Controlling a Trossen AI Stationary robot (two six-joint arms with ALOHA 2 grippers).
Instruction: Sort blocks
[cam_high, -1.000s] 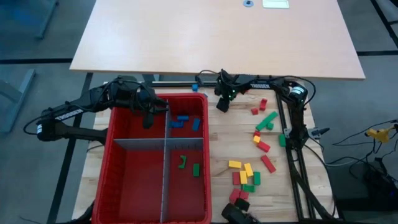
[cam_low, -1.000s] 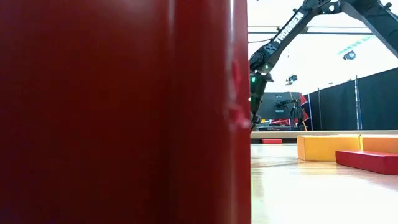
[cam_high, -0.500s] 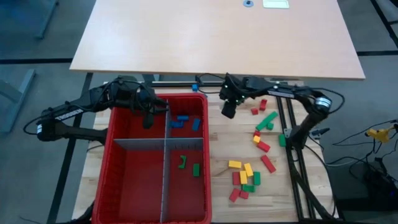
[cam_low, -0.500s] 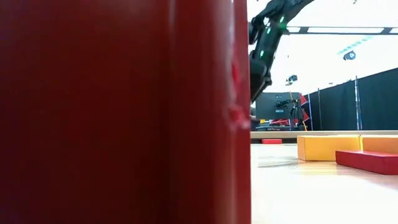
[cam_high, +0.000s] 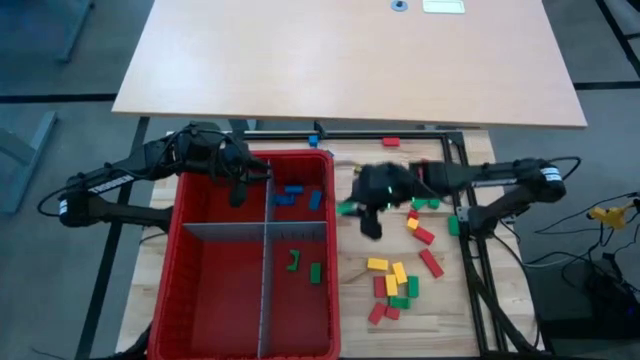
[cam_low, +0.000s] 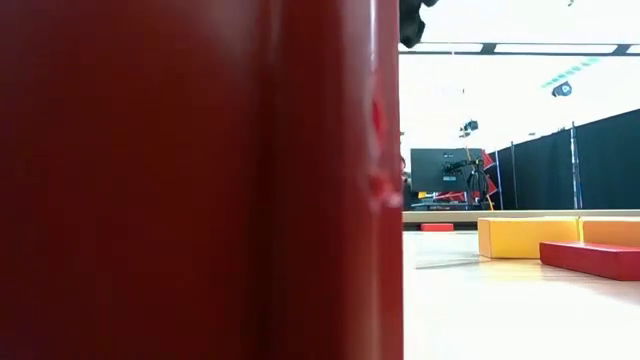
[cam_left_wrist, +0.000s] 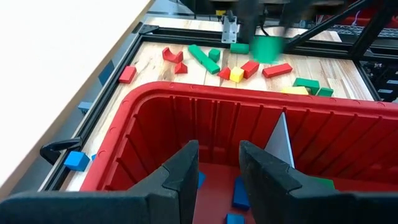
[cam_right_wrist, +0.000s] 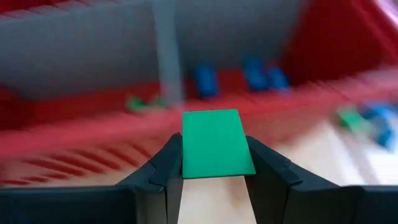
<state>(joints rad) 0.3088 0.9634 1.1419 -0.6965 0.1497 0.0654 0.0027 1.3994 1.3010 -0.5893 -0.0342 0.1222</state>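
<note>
Green rectangular block (cam_right_wrist: 217, 144) is held clamped between the right gripper (cam_right_wrist: 214, 163) fingers, just off the 3 o'clock wall of the red plastic divided bin (cam_high: 343, 260). Left gripper (cam_left_wrist: 218, 163) is held slightly parted, empty, over the bin's 11 o'clock corner.

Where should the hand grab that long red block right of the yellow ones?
Grip the long red block at its middle, across its two long sides, coming straight down. It lies flat and slanted with room on both sides, so turn the wrist to match. The right hand holds a green block; the left hand waits over the bin.
</note>
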